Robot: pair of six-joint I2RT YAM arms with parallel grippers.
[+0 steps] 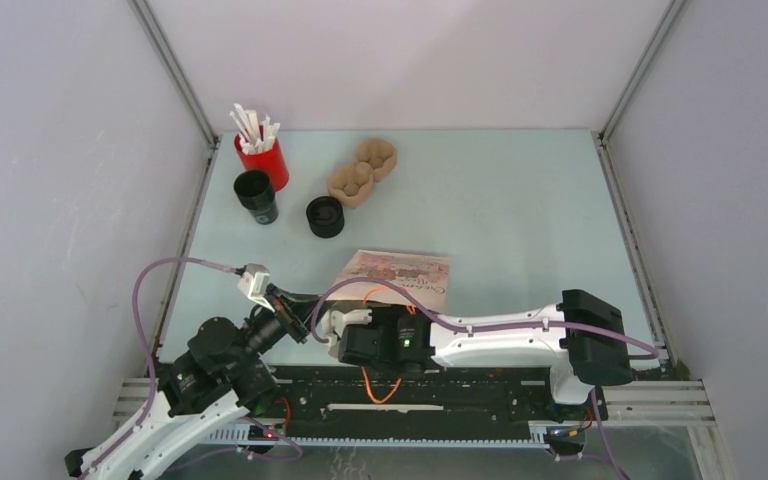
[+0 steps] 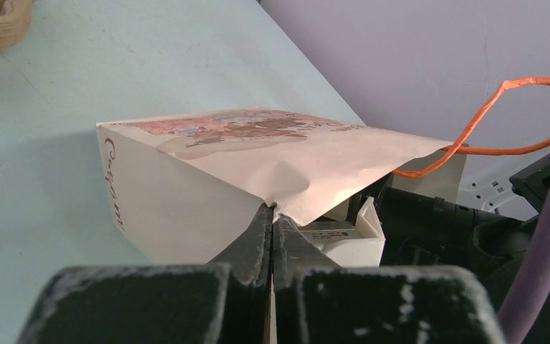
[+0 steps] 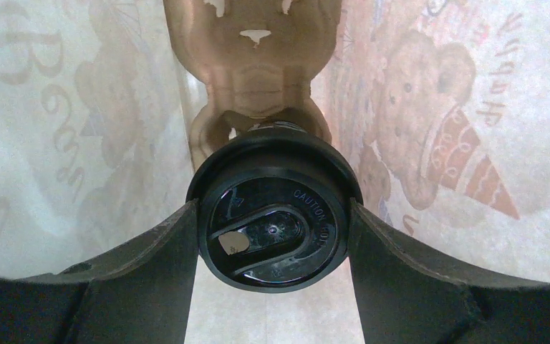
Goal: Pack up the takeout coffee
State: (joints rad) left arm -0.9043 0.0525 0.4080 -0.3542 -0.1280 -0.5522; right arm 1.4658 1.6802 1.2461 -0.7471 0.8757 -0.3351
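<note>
Black lidded coffee cup (image 3: 273,223) sits inside the paper bag (image 2: 186,186), lid facing the wrist cam, clamped between the right gripper (image 3: 273,240) fingers. Bag is tilted, its mouth held up above the table (image 1: 520,200). Left gripper (image 2: 271,218) is pinched on the bag's mouth edge.

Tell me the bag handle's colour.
Orange. The bag handle shows best in the left wrist view.
</note>
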